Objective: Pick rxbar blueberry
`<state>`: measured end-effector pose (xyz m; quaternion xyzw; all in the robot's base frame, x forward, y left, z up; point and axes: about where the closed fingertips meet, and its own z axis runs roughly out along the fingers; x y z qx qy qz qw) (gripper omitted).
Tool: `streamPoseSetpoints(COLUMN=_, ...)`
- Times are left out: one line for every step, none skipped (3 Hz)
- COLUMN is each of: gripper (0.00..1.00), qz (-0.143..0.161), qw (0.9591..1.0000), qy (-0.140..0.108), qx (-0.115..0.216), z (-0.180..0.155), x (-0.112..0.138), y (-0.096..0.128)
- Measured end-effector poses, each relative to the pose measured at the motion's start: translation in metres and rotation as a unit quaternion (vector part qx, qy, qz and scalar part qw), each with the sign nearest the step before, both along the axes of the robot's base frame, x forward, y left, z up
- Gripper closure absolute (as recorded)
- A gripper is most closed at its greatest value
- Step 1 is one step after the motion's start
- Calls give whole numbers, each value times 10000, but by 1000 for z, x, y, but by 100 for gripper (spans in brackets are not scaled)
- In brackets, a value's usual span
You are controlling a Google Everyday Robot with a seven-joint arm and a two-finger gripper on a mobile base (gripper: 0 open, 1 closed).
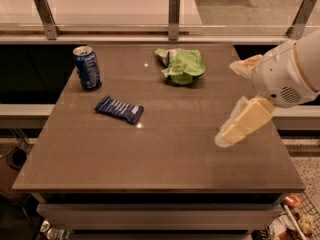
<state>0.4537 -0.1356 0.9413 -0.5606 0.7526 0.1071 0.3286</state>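
The rxbar blueberry (119, 109), a flat dark blue wrapper with white lettering, lies on the brown table (165, 159) left of centre. My gripper (226, 103) hangs over the table's right part, well to the right of the bar and apart from it. Its two cream fingers (242, 122) stand spread apart with nothing between them.
An upright blue soda can (87, 67) stands at the back left, just behind the bar. A crumpled green snack bag (181, 65) lies at the back centre. A glass rail with metal posts (173, 10) runs behind the table. The arm's white housing (290, 74) is at the right edge.
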Motion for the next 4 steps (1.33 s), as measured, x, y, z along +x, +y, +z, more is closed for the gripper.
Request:
streamPoseSetpoints(gripper=0, qz=1, qw=9961, qy=-217, qx=853, z=-12, x=15, y=45)
streamPoseSetpoints(gripper=0, qz=6, qw=9889, qy=-444, qx=1415, z=-13, x=37, y=85)
streamPoseSetpoints(gripper=0, qz=12, qw=9890, qy=-442, qx=1410, z=-13, x=37, y=86)
streamPoseSetpoints(gripper=0, qz=114, qw=9876, qy=-415, qx=1512, z=-25, x=47, y=105)
